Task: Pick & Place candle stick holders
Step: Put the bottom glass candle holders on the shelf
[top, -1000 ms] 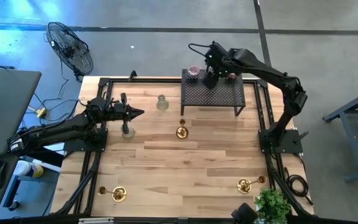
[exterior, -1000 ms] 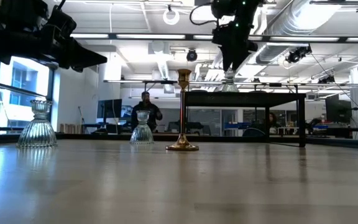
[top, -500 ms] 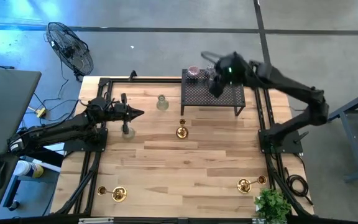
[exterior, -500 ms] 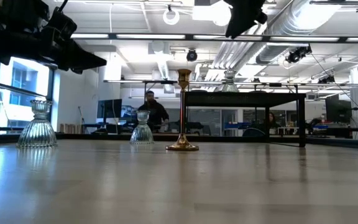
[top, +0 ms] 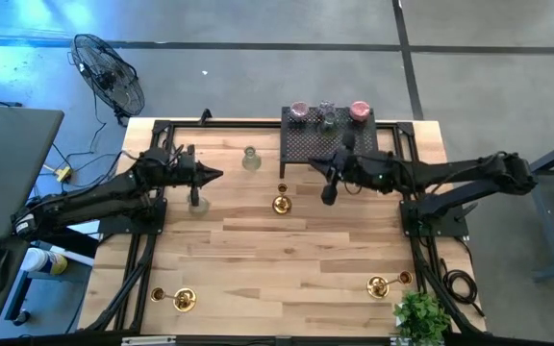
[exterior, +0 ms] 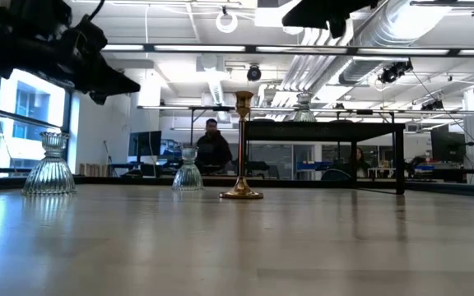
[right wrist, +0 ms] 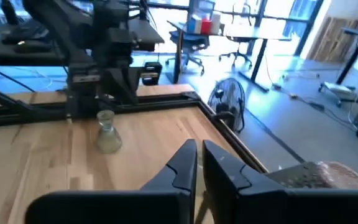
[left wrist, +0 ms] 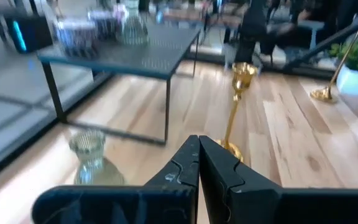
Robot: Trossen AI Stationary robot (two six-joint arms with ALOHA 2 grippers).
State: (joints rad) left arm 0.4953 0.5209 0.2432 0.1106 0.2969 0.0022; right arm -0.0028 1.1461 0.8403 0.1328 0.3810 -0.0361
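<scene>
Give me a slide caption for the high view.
One glass candle holder and three small cups on the black rack; right claw shut, empty beside it.

Bright, even overhead light; ceiling strips (exterior: 220, 48) glare in the low view, blue glow tints the floor (top: 27, 38) top-left. Both wrist views are blurred.

Pale wood-plank table (top: 296, 255), shiny brass holder (exterior: 242, 148), ribbed clear-glass holder (exterior: 50, 165), matt black perforated-metal rack (top: 330, 146).

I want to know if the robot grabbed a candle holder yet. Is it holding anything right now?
No. The right end effector hangs shut and empty in front of the black rack; the left end effector is shut and empty too.
</scene>
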